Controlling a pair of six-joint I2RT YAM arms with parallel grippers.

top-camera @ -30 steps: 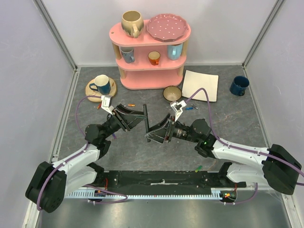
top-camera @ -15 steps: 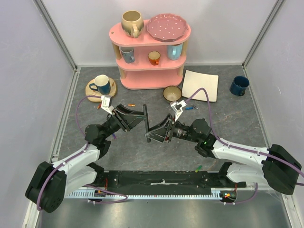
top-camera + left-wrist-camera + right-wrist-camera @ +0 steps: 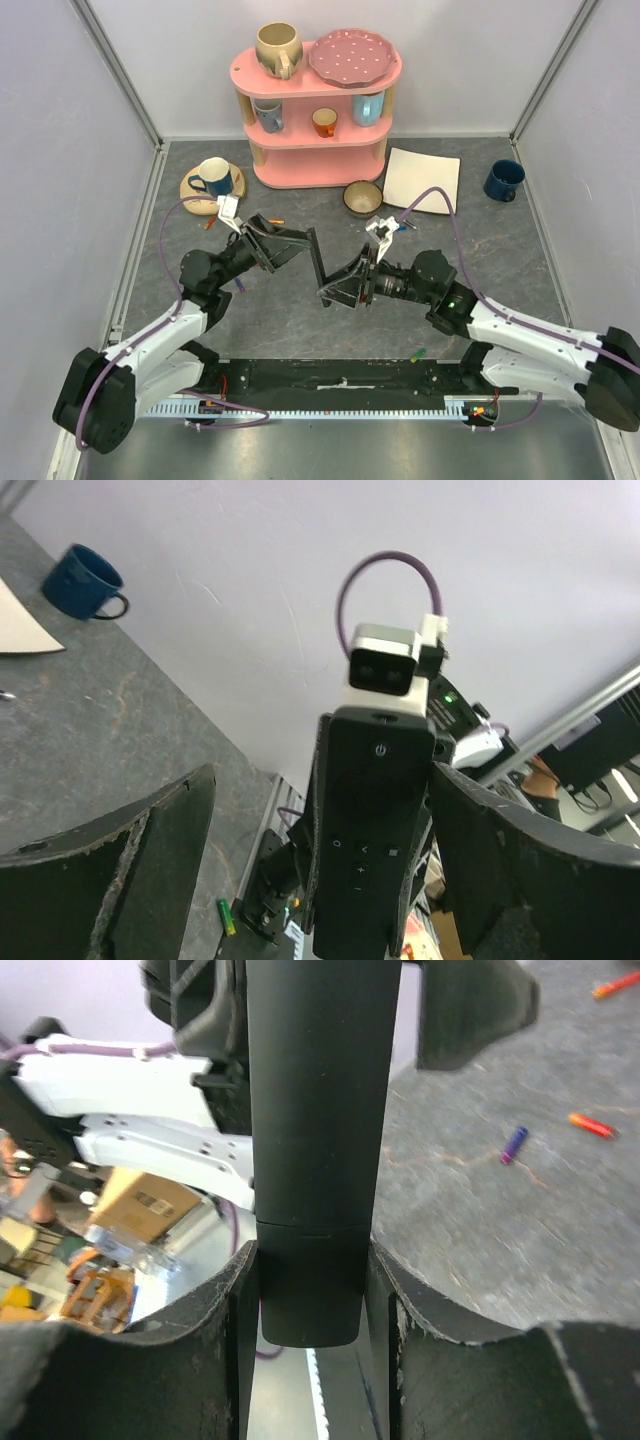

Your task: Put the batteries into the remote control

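Note:
The remote control (image 3: 319,265) is a flat black slab held in the air between the two arms. Its button face (image 3: 372,825) looks into the left wrist view, and its plain back (image 3: 315,1110) faces the right wrist camera. My right gripper (image 3: 312,1300) is shut on the remote's lower end, a finger against each edge. My left gripper (image 3: 322,772) is open, its fingers (image 3: 110,870) spread either side of the remote without gripping it. Batteries lie loose: one green (image 3: 417,354) by the base rail, one orange (image 3: 278,222), one purple (image 3: 513,1144) and one red-orange (image 3: 592,1125) on the table.
A pink shelf (image 3: 318,110) with cups and a plate stands at the back. Near it are a bowl (image 3: 362,196), a white sheet (image 3: 422,178), a dark blue mug (image 3: 503,180) and a blue mug on a wooden coaster (image 3: 212,178).
My left gripper has opened and let go of the remote. The right gripper keeps its hold, and the right arm with the remote has shifted a little to the right.

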